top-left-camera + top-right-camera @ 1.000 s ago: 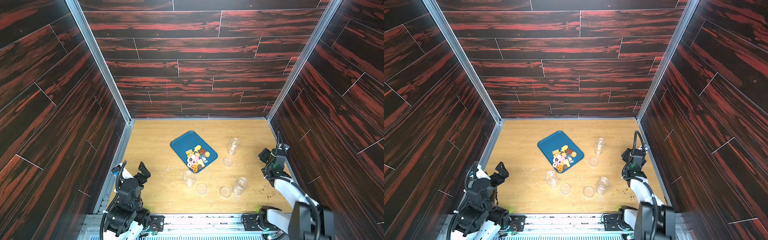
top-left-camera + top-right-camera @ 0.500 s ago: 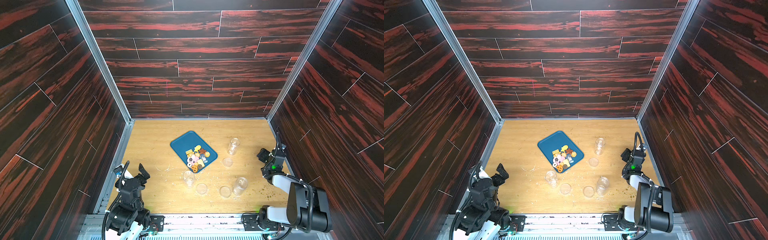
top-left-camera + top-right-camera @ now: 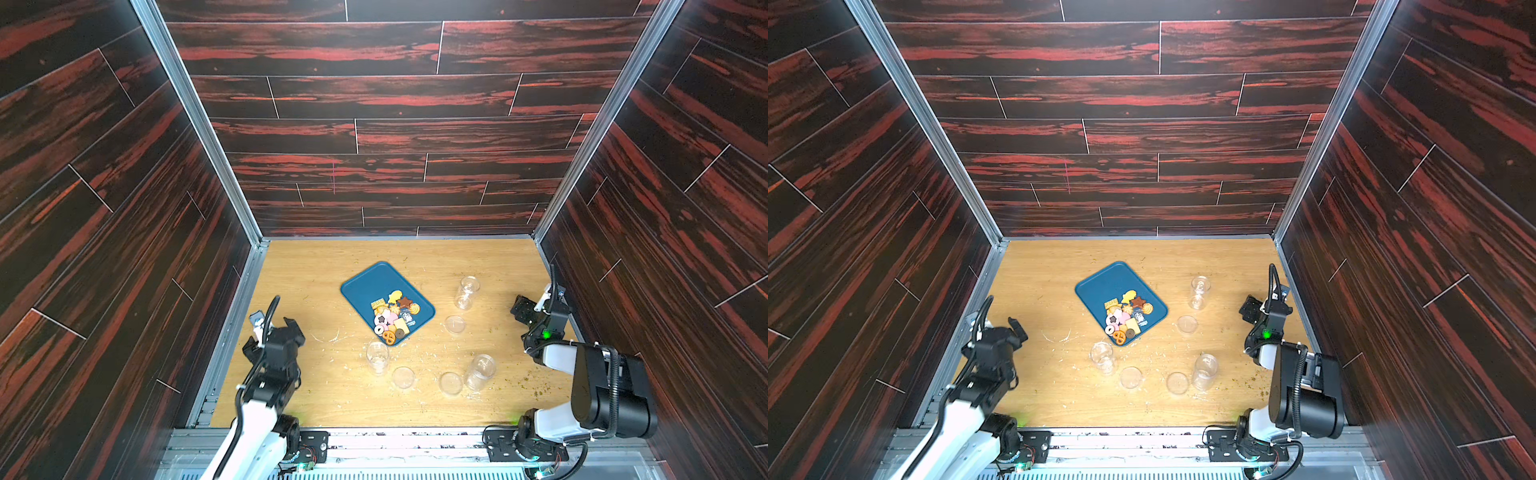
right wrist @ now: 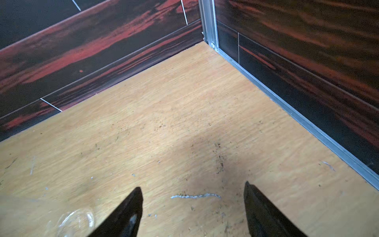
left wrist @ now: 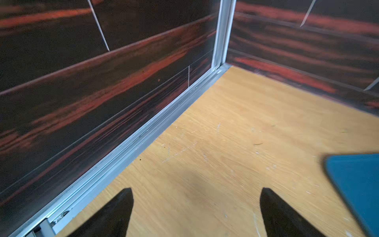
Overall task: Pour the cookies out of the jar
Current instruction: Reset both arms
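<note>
- Judging from how things lie, the pouring looks done: the cookies (image 3: 392, 316) lie in a heap on the near right part of the blue tray (image 3: 365, 282), about the middle of the bench (image 3: 311, 395).
- Three clear jars stand upright and seem empty. One (image 3: 377, 357) is just beside the near corner of the tray, one (image 3: 467, 293) is to the right of the tray, and one (image 3: 480, 372) is at the near right. Three round lids (image 3: 403, 377) lie flat on the bench among them.
- The left pincer (image 5: 196, 195) is spread wide and holds nothing. It hangs over bare bench near the left wall, apart from the tray.
- The right pincer (image 4: 192, 190) is also spread and empty, over bare bench near the right wall.
- The step in hand seems to be the parking of both arms. To do it well, each arm should fold back along its own wall with the pincer raised, so that no finger sweeps a jar or a lid. The near right jar stands close to the right arm and needs the most care.
- Clear walls hide a leftover easily, so a look into each jar is wise.
- No writing can be read. The jars and lids show no label, and the small clear packet (image 3: 409, 318) among the cookies carries some print, too small to tell.
</note>
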`<state>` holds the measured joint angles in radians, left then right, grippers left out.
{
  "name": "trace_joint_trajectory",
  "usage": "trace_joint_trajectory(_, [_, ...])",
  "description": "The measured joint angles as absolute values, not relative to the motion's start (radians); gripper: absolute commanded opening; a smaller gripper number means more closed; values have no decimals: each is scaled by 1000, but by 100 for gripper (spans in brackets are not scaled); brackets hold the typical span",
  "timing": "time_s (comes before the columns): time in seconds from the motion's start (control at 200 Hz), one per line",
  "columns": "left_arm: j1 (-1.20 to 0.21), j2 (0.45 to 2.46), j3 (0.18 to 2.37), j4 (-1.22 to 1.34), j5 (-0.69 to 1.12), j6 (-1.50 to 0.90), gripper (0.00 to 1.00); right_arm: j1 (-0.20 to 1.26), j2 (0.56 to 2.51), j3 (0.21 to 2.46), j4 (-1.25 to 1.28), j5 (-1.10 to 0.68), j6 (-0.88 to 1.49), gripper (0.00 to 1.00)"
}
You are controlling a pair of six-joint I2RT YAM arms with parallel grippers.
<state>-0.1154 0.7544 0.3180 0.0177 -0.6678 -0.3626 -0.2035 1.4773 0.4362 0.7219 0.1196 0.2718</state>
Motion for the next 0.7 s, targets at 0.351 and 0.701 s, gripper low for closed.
trace_joint_trajectory(0.351, [-15, 1179, 341, 378, -607, -310, 100, -210, 1477, 436, 761, 97, 268, 82])
trace_joint_trajectory(0.701, [21, 1382, 403, 596, -494, -231, 100, -210, 1481, 437, 761, 80, 267, 83])
